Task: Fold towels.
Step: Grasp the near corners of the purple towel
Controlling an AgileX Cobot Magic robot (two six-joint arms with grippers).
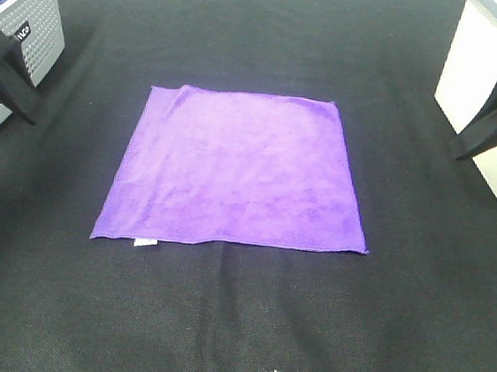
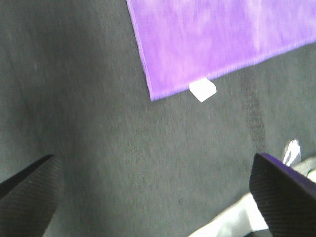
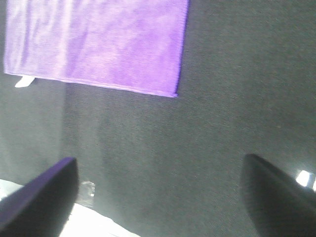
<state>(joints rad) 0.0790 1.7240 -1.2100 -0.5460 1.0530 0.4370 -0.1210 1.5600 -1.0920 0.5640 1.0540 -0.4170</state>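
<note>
Exterior high: grey basket (image 1: 40, 33) left, contents unclear; purple towel (image 1: 237, 171) flat; left fingers (image 2: 281, 192), right fingers (image 3: 44, 197) spread wide, empty

Bright, even overhead light keeps the purple cloth (image 1: 237, 171) sharp and nearly shadowless in the high view, though the white box (image 1: 487, 69) at two o'clock is washed out, while both wrist views are soft and blurred, their dark fingers (image 2: 281, 192) badly out of focus.
</note>
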